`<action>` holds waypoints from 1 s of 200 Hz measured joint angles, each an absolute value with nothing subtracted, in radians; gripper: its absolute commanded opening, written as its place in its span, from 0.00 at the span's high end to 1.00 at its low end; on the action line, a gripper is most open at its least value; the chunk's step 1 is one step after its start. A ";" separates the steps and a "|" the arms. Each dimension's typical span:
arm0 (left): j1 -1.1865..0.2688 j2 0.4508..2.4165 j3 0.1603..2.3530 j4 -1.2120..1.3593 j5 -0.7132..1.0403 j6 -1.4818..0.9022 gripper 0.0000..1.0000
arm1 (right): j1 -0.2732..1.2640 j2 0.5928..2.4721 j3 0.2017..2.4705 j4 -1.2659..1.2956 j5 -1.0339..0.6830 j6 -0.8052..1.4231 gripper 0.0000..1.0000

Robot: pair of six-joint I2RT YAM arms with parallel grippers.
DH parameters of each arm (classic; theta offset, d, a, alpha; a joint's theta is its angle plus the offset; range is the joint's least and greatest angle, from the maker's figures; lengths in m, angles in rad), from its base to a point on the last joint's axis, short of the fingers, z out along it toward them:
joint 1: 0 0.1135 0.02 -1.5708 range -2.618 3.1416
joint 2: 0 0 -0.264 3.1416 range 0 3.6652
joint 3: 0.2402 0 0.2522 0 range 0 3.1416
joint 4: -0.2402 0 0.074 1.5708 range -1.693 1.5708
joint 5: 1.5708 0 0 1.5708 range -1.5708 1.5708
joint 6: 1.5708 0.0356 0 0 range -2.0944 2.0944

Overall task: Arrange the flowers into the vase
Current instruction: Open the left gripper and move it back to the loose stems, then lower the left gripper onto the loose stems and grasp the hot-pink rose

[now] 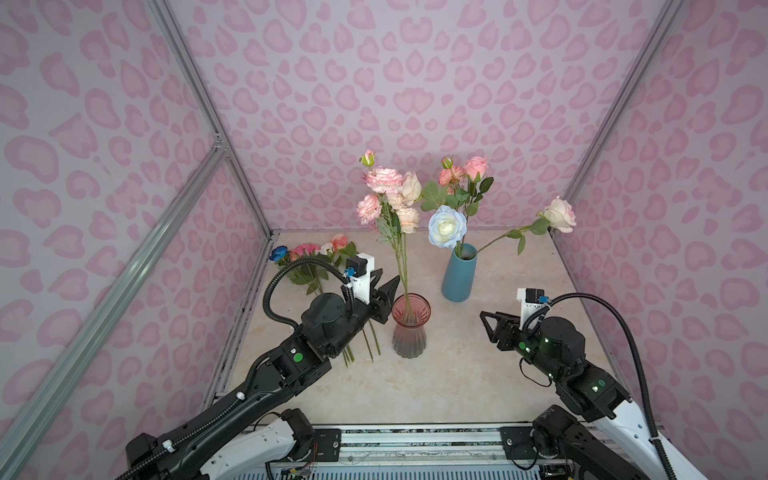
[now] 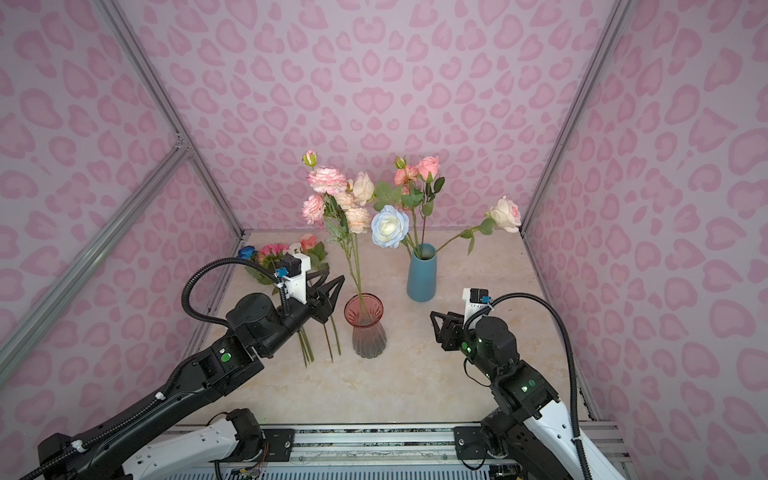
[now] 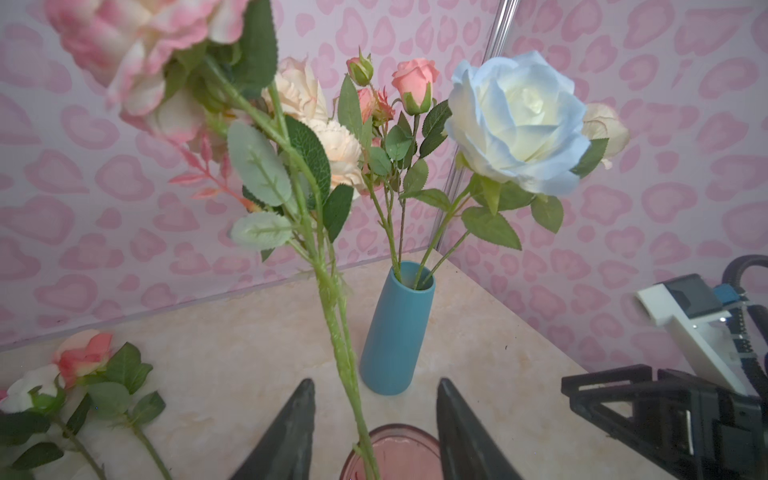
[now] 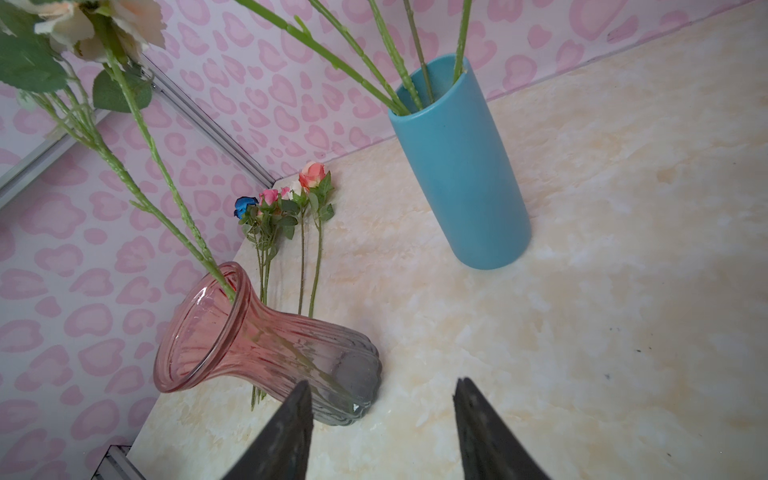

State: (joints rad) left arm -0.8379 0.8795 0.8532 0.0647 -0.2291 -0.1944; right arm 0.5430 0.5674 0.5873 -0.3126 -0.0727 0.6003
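Observation:
A pink glass vase point(image 1: 410, 328) point(image 2: 365, 328) stands mid-table and holds tall stems of pink and peach flowers point(image 1: 384, 187). Behind it to the right, a blue vase point(image 1: 459, 274) point(image 2: 422, 274) holds a pale blue rose point(image 1: 447, 226), pink roses and a cream rose point(image 1: 561, 214). More flowers point(image 1: 316, 253) point(image 4: 291, 199) lie flat at the back left. My left gripper point(image 1: 388, 277) point(image 3: 375, 381) is open just left of the pink vase's rim point(image 3: 390, 432); the tall stems pass between its fingers untouched. My right gripper point(image 1: 487, 328) point(image 4: 383, 380) is open and empty, right of the pink vase point(image 4: 266, 340).
Pink patterned walls with metal frame posts point(image 1: 232, 166) close in the marble tabletop point(image 1: 415, 395) on three sides. The cream rose leans far right, almost to the right wall. A metal rail point(image 1: 415, 440) runs along the front edge.

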 measured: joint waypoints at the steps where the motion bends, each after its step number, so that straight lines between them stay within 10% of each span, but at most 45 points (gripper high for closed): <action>1: -0.838 0.876 0.853 0.059 -0.229 -0.195 0.51 | 0.543 0.567 0.587 -0.313 -0.073 0.600 0.44; 52: -0.820 0.804 0.872 -0.102 -0.388 -0.250 0.49 | 0.543 0.568 0.583 -0.310 -0.072 0.598 0.44; 100: -0.386 0.911 0.797 -0.343 -0.414 -0.534 0.46 | 0.543 0.582 0.551 -0.299 -0.075 0.598 0.45; 200: -0.054 1.678 1.100 -0.365 -0.158 -0.655 0.66 | 0.535 0.628 0.471 -0.236 -0.124 0.610 0.46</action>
State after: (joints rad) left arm -0.0544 1.6779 1.1004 -0.3653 -0.1581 -0.6548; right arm 0.5354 0.6285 0.4709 -0.2363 -0.1242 0.6102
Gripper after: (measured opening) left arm 0.338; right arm 0.545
